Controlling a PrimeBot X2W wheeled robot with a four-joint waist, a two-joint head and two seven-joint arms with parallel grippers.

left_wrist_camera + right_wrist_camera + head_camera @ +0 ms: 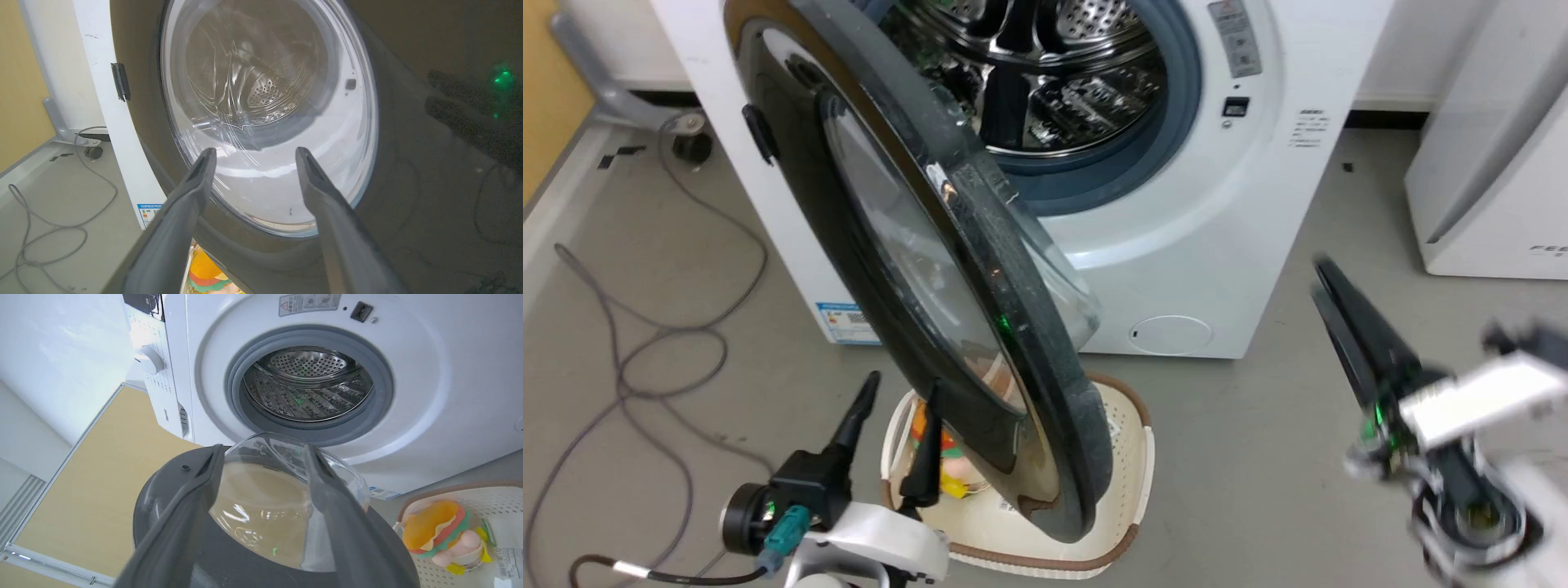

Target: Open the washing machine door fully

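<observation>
Door partway open, both grippers empty.
We see the washing machine door (915, 261) standing out from the washing machine (1217, 245), its lower rim over a floor basket (1131, 457). Left gripper (903, 382) is spread wide, just beside the glossy outer face; right gripper (1316, 284) is also spread, well apart, with floor (1241, 457) between.

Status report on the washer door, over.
Left gripper open, fingers by outer face of the door. Right gripper open, holding nothing. Door partway open, not fully. Basket on floor beneath door's lower edge.
</observation>
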